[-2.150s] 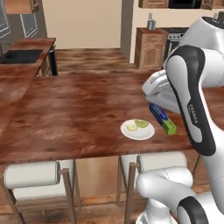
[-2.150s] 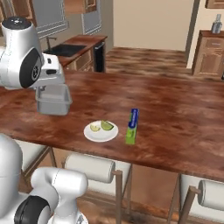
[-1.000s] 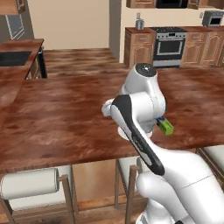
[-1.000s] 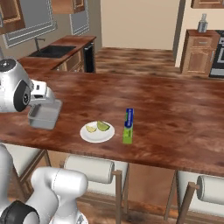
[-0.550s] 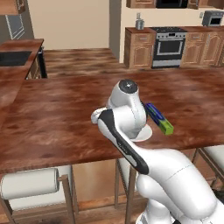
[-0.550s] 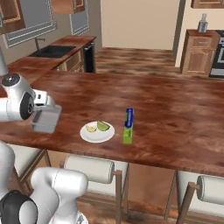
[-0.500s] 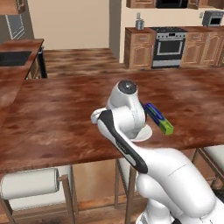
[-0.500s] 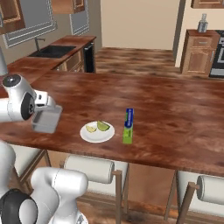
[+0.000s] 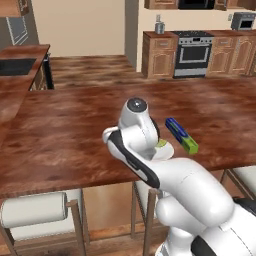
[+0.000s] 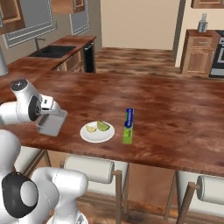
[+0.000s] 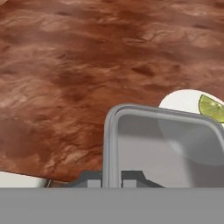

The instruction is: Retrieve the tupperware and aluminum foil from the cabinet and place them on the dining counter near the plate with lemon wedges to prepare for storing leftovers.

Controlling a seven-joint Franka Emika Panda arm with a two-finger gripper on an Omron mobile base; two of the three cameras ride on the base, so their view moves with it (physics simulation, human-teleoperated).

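My gripper is shut on the near rim of the tupperware, a grey translucent box held tilted, low over the dining counter close to its front edge. In the hand view the tupperware sits right in front of my gripper, with the white plate and a lemon wedge just beyond it. The plate with its wedges lies a short way right of the box. Right of the plate lies the blue aluminum foil carton, green end toward me. The arm covers most of the plate beside the foil.
White padded stools stand under the counter's front edge. A side counter with a sink runs off to the left. A stove and low wooden units line the back wall. The counter top stretches wide to the left.
Both views shifted early on as the base moved. Since then the arm has folded down and brought the tupperware lower, to the counter left of the plate. Foil and plate stayed put.
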